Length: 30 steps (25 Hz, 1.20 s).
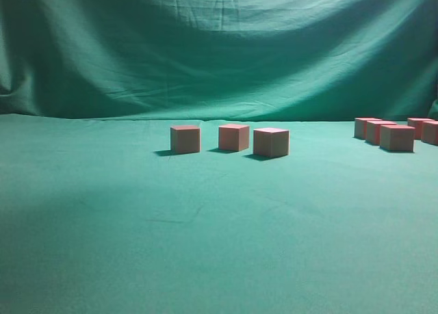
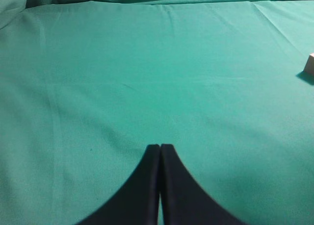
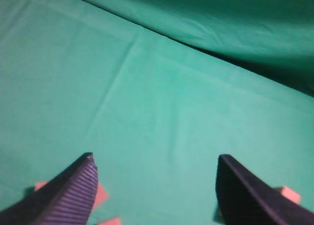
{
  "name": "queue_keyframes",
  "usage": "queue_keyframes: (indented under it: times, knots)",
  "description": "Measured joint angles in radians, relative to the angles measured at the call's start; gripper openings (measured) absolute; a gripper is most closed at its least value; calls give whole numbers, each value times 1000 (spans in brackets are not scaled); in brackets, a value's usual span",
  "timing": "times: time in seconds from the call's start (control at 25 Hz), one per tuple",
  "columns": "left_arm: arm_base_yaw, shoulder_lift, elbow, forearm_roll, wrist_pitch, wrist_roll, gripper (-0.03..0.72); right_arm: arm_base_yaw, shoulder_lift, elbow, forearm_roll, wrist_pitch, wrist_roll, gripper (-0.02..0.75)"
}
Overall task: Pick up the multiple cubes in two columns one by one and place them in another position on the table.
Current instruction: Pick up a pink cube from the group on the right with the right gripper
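Three pink cubes stand apart in a row on the green table [image 1: 205, 218]: one on the left [image 1: 185, 139], one in the middle [image 1: 233, 137], one on the right [image 1: 271, 142]. Several more cubes [image 1: 396, 137] are grouped at the right edge. No gripper shows in the exterior view. My left gripper [image 2: 160, 146] is shut and empty above bare cloth; a cube's corner [image 2: 309, 64] shows at the right edge of the left wrist view. My right gripper [image 3: 154, 160] is wide open and empty, with pink cubes [image 3: 100, 194] [image 3: 289, 193] partly hidden behind its fingers.
A draped green cloth backdrop [image 1: 219, 47] hangs behind the table. The cloth on the table is slightly wrinkled, with a fold line [image 3: 117, 78] in the right wrist view.
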State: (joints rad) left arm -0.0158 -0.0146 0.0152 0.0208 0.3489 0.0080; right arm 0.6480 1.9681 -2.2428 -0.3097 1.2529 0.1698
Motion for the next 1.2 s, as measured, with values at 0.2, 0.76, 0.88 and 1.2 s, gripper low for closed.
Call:
queue_keyframes:
  times: [0.2,0.76,0.88,1.2]
  knots:
    - [0,0,0,0,0,0,0,-231,-234,342,44,4,19,500]
    - [0,0,0,0,0,0,0,-570,-344,963,262,-208,-58,500]
    - [0,0,0,0,0,0,0,-606,-344,1042,271,-300,-73,500]
    - [0,0,0,0,0,0,0,-628,-328,1081,276,-470,-151,500]
